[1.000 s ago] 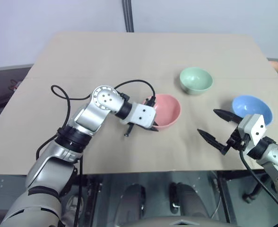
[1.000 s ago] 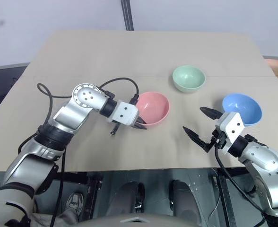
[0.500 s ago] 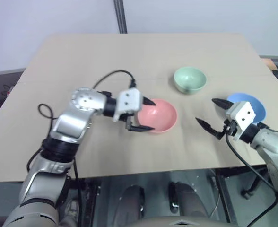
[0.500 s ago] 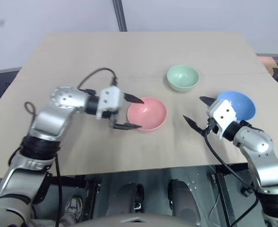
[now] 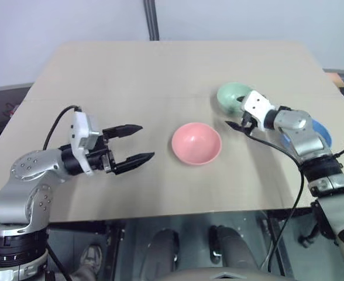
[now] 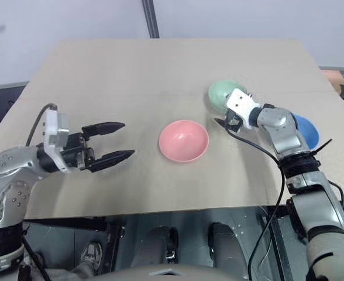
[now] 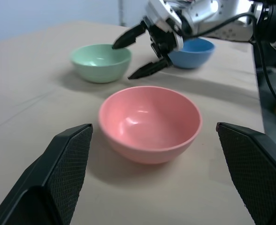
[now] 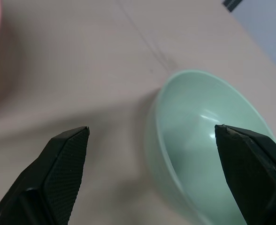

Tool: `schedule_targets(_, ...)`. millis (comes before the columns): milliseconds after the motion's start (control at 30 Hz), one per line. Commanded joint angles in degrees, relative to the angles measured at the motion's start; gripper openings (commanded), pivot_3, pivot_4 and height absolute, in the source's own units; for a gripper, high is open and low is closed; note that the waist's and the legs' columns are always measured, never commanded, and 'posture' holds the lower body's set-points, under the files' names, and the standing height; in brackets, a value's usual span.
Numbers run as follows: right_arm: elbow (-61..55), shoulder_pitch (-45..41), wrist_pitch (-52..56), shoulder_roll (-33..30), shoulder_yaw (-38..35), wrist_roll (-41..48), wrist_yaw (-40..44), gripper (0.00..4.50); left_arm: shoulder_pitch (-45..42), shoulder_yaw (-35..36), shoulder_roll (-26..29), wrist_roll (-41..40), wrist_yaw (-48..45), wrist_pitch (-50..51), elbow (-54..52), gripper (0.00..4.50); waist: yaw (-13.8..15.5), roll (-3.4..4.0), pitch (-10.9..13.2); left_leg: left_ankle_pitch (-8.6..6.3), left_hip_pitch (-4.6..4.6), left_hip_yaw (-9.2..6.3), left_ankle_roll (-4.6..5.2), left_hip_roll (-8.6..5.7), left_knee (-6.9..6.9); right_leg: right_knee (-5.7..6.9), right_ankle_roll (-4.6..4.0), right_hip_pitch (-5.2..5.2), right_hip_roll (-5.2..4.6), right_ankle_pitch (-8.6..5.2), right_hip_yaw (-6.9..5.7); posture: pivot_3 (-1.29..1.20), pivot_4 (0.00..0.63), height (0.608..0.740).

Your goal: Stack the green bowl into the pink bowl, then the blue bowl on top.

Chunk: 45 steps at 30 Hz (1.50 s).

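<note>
The pink bowl (image 5: 196, 143) sits upright and empty in the middle of the table. The green bowl (image 5: 229, 95) stands behind it to the right, and the blue bowl (image 7: 192, 51) lies further right, mostly hidden behind my right arm in the head views. My left gripper (image 5: 144, 141) is open and level, well to the left of the pink bowl, pointing at it with nothing between its fingers. My right gripper (image 5: 233, 111) is open at the near rim of the green bowl (image 8: 208, 140), one finger over the rim and one beside the bowl.
The tan table (image 5: 131, 70) has wide bare room at the back and left. Its front edge runs just below both arms. A dark pole (image 5: 151, 20) rises behind the far edge.
My left gripper let go of the pink bowl's rim, opened and drew back to the left. My right gripper moved forward from beside the blue bowl to the green bowl.
</note>
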Motion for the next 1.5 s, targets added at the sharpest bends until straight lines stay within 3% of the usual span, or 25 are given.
schedule_targets(33,7.1,-3.9,-5.6,0.2,0.9,-2.0,2.4,3.79,2.4,2.8,0.0,-1.8,2.8,-1.6,-5.2,4.50,-0.2,0.00,0.0,0.01,-0.01,0.02,-0.01,0.00,0.00,-0.04,0.00,0.00,-0.01,0.00,0.02,0.00,0.150,0.740)
schedule_targets(267,14.1,-7.8,-11.6,0.7,1.4,-4.8,2.4,0.34,5.8,3.7,-0.7,-2.8,7.3,-2.7,-8.6,4.50,-0.4,0.01,0.0,0.00,0.07,0.07,0.00,0.02,-0.02,0.00,0.00,0.00,0.00,0.01,0.06,0.00,0.150,0.740)
schedule_targets(300,14.2,-8.1,-12.5,0.7,1.4,-5.3,2.0,0.04,6.0,3.6,-0.7,-2.6,7.8,-3.0,-8.6,4.50,-0.4,0.02,0.0,-0.01,0.08,0.06,0.01,0.03,-0.02,0.03,-0.01,0.00,0.01,0.01,0.06,0.00,0.150,0.740)
schedule_targets(400,11.4,-7.8,-14.2,0.0,0.7,-5.6,1.8,0.04,6.1,3.0,-0.9,-2.3,8.6,-4.1,-7.9,4.50,-0.4,0.02,0.0,-0.03,0.12,0.06,0.04,0.03,-0.02,0.11,-0.02,-0.01,0.01,0.01,0.06,0.00,0.150,0.740)
schedule_targets(500,1.2,-4.9,-13.1,-0.7,-2.0,-0.2,6.9,0.04,5.8,2.7,-1.2,-2.2,9.3,-4.9,-6.7,4.50,-0.4,0.06,0.0,-0.02,0.12,0.07,0.04,0.03,-0.02,0.13,-0.02,-0.02,0.01,0.01,0.07,0.00,0.150,0.740)
schedule_targets(567,-14.0,0.1,-6.7,-1.0,-3.9,9.6,13.8,0.04,5.6,2.4,-1.6,-1.5,9.6,-6.2,-4.6,4.50,-0.2,0.06,0.0,-0.02,0.10,0.06,0.03,0.07,-0.04,0.12,-0.01,-0.02,0.01,0.01,0.06,0.00,0.150,0.740)
schedule_targets(700,-43.0,9.8,10.5,-4.3,-3.3,19.6,17.4,0.04,4.9,2.5,-1.7,-0.7,8.7,-8.7,0.3,4.50,0.0,0.07,0.0,-0.07,0.06,-0.02,0.08,0.14,-0.13,0.08,-0.01,-0.03,-0.02,0.01,-0.05,0.00,0.150,0.740)
schedule_targets(800,-54.8,13.5,20.9,-5.3,-0.4,20.9,16.1,0.04,3.2,2.1,-1.0,-0.6,7.6,-9.8,3.8,4.50,0.0,0.05,0.0,-0.08,0.07,0.00,0.11,0.11,-0.10,0.06,0.00,-0.01,-0.08,0.01,-0.07,0.00,0.150,0.740)
schedule_targets(900,-57.1,14.6,26.6,-3.5,5.6,16.0,12.5,0.04,0.6,1.2,-0.5,-0.5,6.2,-10.9,6.4,4.50,-0.2,-0.02,0.0,-0.09,0.13,0.04,0.12,0.09,-0.05,0.07,-0.20,-0.01,-0.07,-0.12,-0.07,0.00,0.150,0.740)
schedule_targets(1067,-52.7,14.9,25.8,-2.7,8.4,9.5,8.9,2.03,-1.5,0.6,-0.3,-2.1,4.9,-10.1,5.7,4.50,-0.1,-0.04,0.0,-0.04,0.18,0.05,0.05,0.06,0.02,0.23,-0.26,-0.01,-0.02,-0.12,-0.06,0.00,0.150,0.740)
schedule_targets(1233,-58.0,17.9,28.3,-2.6,1.0,12.0,4.3,4.43,-2.0,0.7,0.2,-5.4,4.3,-7.5,3.7,4.50,0.0,-0.05,-0.1,-0.02,0.05,0.03,0.01,0.06,0.00,0.11,-0.21,-0.03,-0.03,-0.09,-0.06,0.00,0.150,0.740)
schedule_targets(1433,-68.6,24.4,38.9,-1.9,-13.1,19.0,-3.7,4.43,-4.0,-0.5,1.2,-11.0,3.4,-3.0,-0.2,4.50,0.1,-0.07,-0.1,-0.04,0.02,0.01,0.04,0.07,-0.01,0.00,-0.02,-0.02,-0.03,0.02,-0.06,0.00,0.150,0.740)
schedule_targets(1500,-69.2,28.6,40.8,-3.6,-16.7,16.5,-7.5,4.43,-5.3,-1.6,2.2,-12.7,2.0,-1.5,-0.8,4.50,0.1,-0.08,-0.1,-0.05,0.07,0.02,0.05,0.06,-0.02,0.01,-0.03,0.00,-0.02,0.00,-0.07,0.00,0.150,0.740)
